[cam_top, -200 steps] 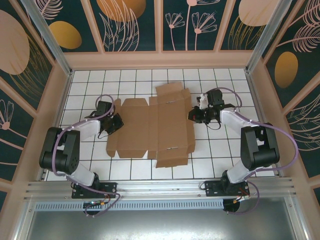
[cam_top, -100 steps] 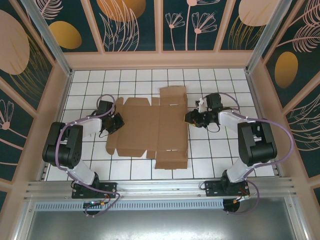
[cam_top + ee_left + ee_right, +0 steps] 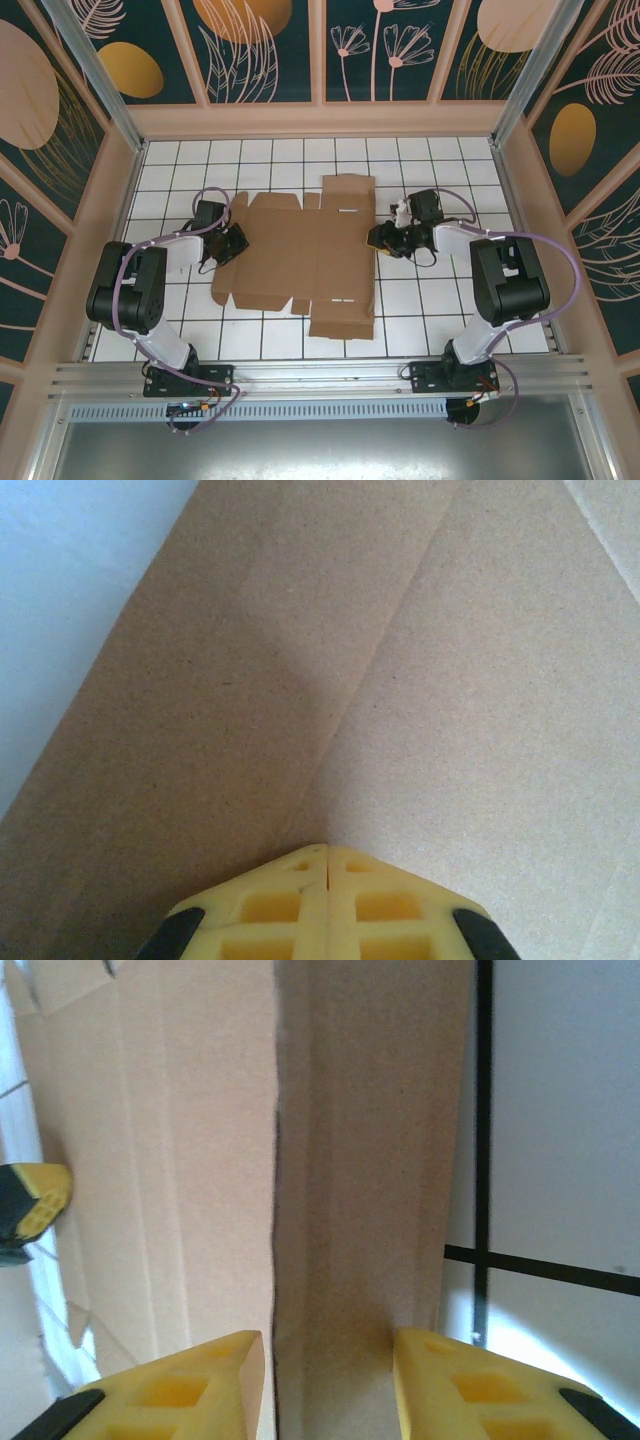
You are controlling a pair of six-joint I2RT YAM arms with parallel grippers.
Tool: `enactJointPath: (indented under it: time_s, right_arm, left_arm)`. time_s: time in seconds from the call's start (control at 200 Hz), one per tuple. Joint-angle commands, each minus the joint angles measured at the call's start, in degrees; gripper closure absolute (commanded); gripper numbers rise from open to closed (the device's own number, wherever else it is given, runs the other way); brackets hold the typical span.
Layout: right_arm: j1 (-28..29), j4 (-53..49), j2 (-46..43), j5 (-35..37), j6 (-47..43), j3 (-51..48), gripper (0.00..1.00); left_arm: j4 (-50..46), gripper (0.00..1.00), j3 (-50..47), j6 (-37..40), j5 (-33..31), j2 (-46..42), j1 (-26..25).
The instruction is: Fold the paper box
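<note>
Left tool closed over flat paper box; right tool parted astride right flap, running near-far.

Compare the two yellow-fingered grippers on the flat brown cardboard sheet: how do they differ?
The left gripper is shut, the right gripper open. The left gripper sits over a crease at the flat brown cardboard sheet's left end; the right gripper straddles its right-edge flap. Both have yellow fingers.

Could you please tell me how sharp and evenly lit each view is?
Top external: sharp and even; the flat brown cardboard paper box casts little shadow. Left wrist: soft shadow ahead of the yellow left claw. Right wrist: cardboard edge blurred near the right claw, glare on white tile.
</note>
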Motion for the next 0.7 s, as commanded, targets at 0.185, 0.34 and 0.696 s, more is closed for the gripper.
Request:
enactJointPath:
  time_s: [0.185, 0.34, 0.696]
  right_arm:
    - [0.80, -2.53, 1.83, 5.94, -3.77, -2.18, 0.59]
    - [0.21, 1.69, 3.29, 1.78, -2.58, -4.14, 0.59]
    - [-1.05, 7.92, 7.28, -5.90, -0.28, -5.95, 0.76]
  left_arm:
    - [-5.55, 1.00, -2.90, -0.77, 1.23, 3.15, -0.60]
    - [-5.38, 1.00, -3.12, -0.70, 1.32, 3.18, -0.61]
    - [-3.97, 1.00, -3.76, -0.99, 3.25, 4.19, -0.61]
